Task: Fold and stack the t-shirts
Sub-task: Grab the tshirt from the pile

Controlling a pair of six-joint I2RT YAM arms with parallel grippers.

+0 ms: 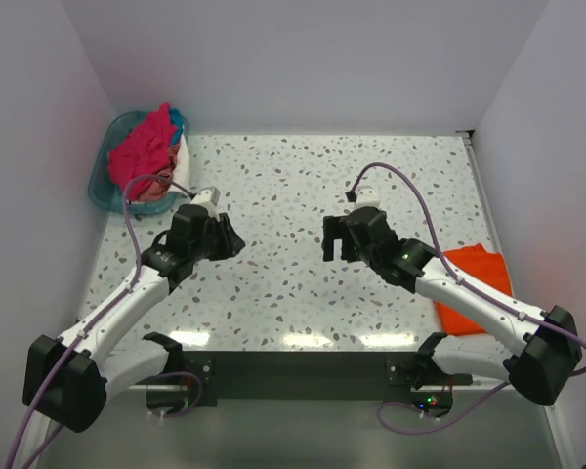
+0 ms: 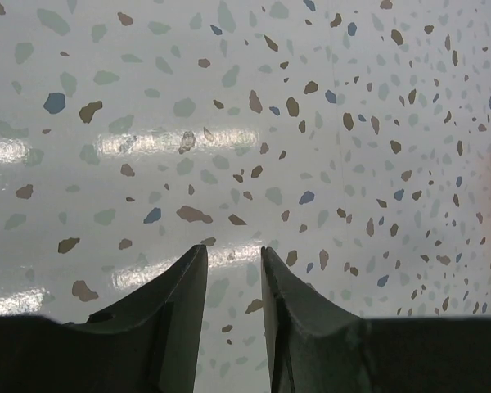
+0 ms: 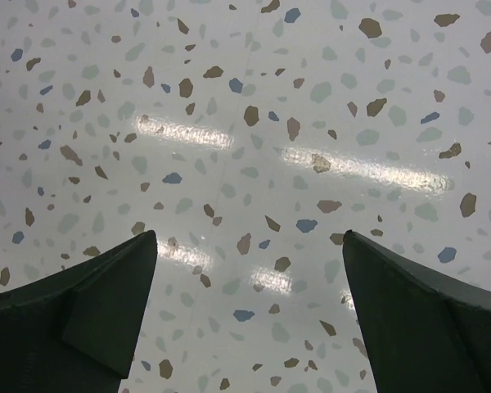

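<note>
Speckled table (image 1: 293, 195) lies bare under my grippers; unfolded t-shirts (image 1: 146, 156) sit in the basin (image 1: 104, 186) far-left, nearest my left gripper (image 2: 232, 255), nearly closed and empty, while my right gripper (image 3: 250, 246) gapes empty.

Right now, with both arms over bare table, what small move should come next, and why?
Probably swing the left gripper toward the basin to pick a shirt: the pink tee and others are piled there unfolded, the orange tee already lies folded at right, and both grippers hold nothing.
</note>
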